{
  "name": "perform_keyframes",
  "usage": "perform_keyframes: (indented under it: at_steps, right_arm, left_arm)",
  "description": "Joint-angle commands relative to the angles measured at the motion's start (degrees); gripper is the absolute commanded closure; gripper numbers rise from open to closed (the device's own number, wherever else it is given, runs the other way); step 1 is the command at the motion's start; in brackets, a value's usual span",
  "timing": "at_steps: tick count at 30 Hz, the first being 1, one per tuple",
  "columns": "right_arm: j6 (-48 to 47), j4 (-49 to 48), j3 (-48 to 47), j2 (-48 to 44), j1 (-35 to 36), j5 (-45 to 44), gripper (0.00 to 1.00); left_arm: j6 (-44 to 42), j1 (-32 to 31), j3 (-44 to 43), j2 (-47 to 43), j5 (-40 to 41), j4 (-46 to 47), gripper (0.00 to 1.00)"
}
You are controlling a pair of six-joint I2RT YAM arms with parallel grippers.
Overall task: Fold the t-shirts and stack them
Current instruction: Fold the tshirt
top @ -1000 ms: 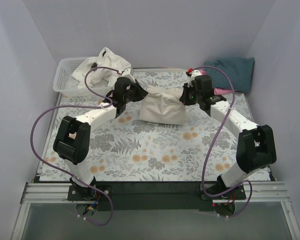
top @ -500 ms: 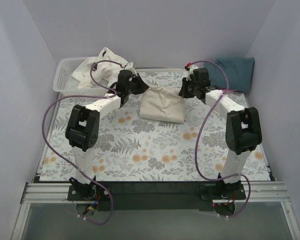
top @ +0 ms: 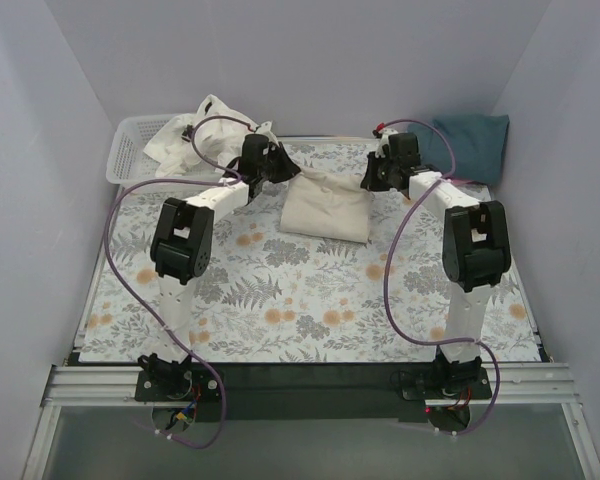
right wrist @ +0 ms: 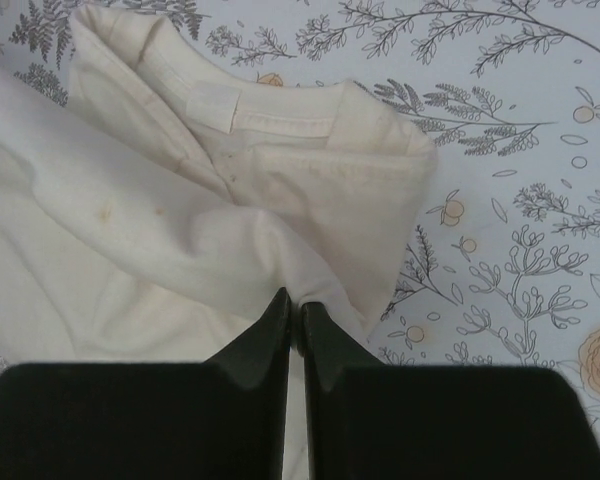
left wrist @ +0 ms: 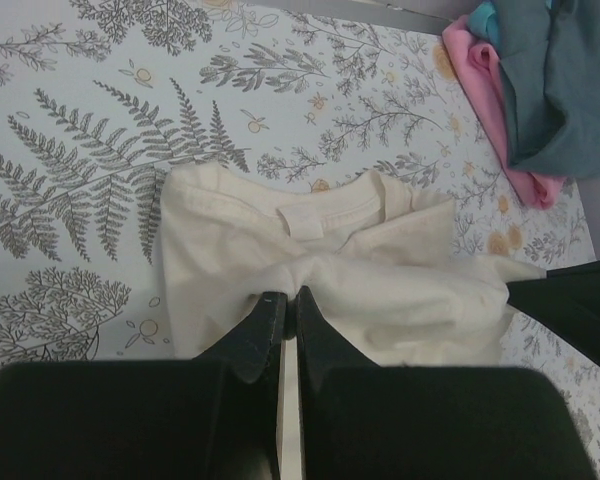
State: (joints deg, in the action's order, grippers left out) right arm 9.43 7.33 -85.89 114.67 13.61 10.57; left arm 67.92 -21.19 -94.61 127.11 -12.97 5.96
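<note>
A folded cream t-shirt (top: 328,208) lies at the far middle of the floral table. My left gripper (top: 280,172) is shut on its far left corner; the left wrist view shows the fingertips pinching cream cloth (left wrist: 290,296) below the collar. My right gripper (top: 368,178) is shut on its far right corner, pinching a fold of the cream t-shirt (right wrist: 298,298) in the right wrist view. A dark teal t-shirt (top: 470,143) lies at the far right over a pink t-shirt (left wrist: 485,100). More cream t-shirts (top: 205,135) are heaped in the basket.
A white lattice basket (top: 130,155) stands at the far left corner. Purple cables loop off both arms. The walls close in on three sides. The floral tablecloth (top: 300,300) is bare in the near half.
Both grippers have carried the shirt's near edge away from me toward the far side, folding it over. The bundle now lies lower and further back. Both arms are stretched out more.
</note>
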Motion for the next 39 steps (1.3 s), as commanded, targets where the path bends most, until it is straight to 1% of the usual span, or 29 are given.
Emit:
perform_keyframes:
  at_steps: [1, 5, 6, 7, 8, 9, 10, 11, 12, 13, 16, 19, 20, 21, 22, 24, 25, 27, 30, 33, 36, 37, 39]
  right_arm:
    - [-0.91, -0.74, -5.33, 2.65, -1.04, 0.86, 0.99]
    - [-0.91, -0.39, -9.38, 5.56, -1.65, 1.21, 0.99]
    - [-0.91, -0.39, -10.08, 6.34, -1.74, 1.21, 0.86]
    - [-0.91, -0.39, -10.96, 6.61, -1.83, 1.56, 0.76]
    - [-0.99, -0.39, -12.36, 6.7, -1.83, 1.74, 0.62]
    - [-0.99, -0.48, -12.98, 6.44, -1.92, 1.74, 0.45]
    - [-1.08, -0.39, -13.34, 6.01, -1.92, 1.74, 0.4]
    - [-1.08, -0.39, -13.6, 5.39, -1.92, 1.65, 0.35]
    - [-1.17, -0.3, -13.43, 3.73, -1.92, 1.65, 0.12]
    - [-1.34, -0.48, -12.65, 2.59, -1.92, 1.13, 0.03]
    - [-1.7, -0.83, -9.92, -2.51, -1.92, 0.42, 0.02]
    - [-1.52, -1.44, -4.48, -7.43, -2.0, 0.24, 0.02]
    - [-1.43, -1.71, -2.81, -8.75, -1.92, 0.5, 0.02]
    - [-1.17, -2.49, -0.88, -11.2, -1.92, 1.03, 0.02]
    - [-0.73, -2.85, 2.62, -12.36, -1.92, 1.73, 0.02]
    - [0.5, -4.34, 6.33, -15.6, -2.0, 2.26, 0.02]
    - [0.85, -4.52, 9.48, -16.49, -1.92, 2.26, 0.02]
    - [1.64, -5.13, 11.87, -18.68, -1.92, 3.05, 0.02]
    - [2.61, -5.66, 15.83, -20.01, -1.92, 4.11, 0.02]
    - [3.49, -5.93, 18.12, -19.4, -2.09, 4.99, 0.02]
    - [4.19, -6.8, 19.53, -18.0, -3.06, 7.0, 0.02]
    - [4.63, -6.81, 19.88, -17.73, -3.67, 8.32, 0.02]
    - [5.16, -9.52, 20.58, -16.51, -4.29, 10.08, 0.02]
  left_arm:
    - [-1.04, 1.06, -4.7, 1.12, -0.74, 0.37, 1.0]
    - [-0.95, 1.15, -8.04, 4.45, -0.3, 1.24, 1.0]
    - [-0.95, 1.06, -8.57, 4.81, 0.57, 1.51, 0.93]
    - [-0.86, 1.15, -9.88, 5.16, 0.93, 1.78, 0.74]
    - [-0.86, 1.15, -10.24, 5.51, 1.45, 2.13, 0.59]
    - [-0.86, 1.15, -10.77, 5.52, 1.89, 2.3, 0.51]
    - [-0.86, 1.15, -11.3, 5.34, 2.77, 2.22, 0.45]
    - [-0.95, 1.15, -11.56, 4.39, 3.21, 2.22, 0.34]
    - [-1.03, 1.15, -11.48, 3.59, 3.83, 2.3, 0.3]
    - [-1.38, 1.15, -10.95, 1.84, 4.79, 2.48, 0.24]
    - [-2.0, 1.15, -8.94, -1.33, 6.11, 3.09, 0.23]
    - [-2.44, 0.72, -2.01, -7.2, 4.63, 5.46, 0.23]
    - [-2.44, 0.45, -1.98, -8.18, 4.19, 5.99, 0.23]
    - [-2.79, 0.01, 1.24, -9.15, 3.57, 6.52, 0.23]
    - [-2.88, -0.69, 2.66, -9.94, 2.96, 7.05, 0.23]
    - [-3.41, -1.48, 6.08, -11.53, 1.21, 8.1, 0.23]
    - [-3.67, -2.36, 6.8, -11.79, 0.93, 8.19, 0.23]
    - [-3.85, -2.98, 8.73, -11.8, -0.12, 8.37, 0.23]
    - [-3.24, -3.86, 10.49, -11.1, -1.61, 9.07, 0.23]
    - [-1.48, -4.38, 12.86, -10.13, -2.76, 10.21, 0.23]
    - [-0.33, -5.09, 15.06, -9.16, -1.36, 9.43, 0.23]
    - [-0.16, -5.35, 15.85, -9.07, 1.0, 9.51, 0.23]
    - [0.46, -5.44, 18.4, -8.98, 2.24, 9.95, 0.23]
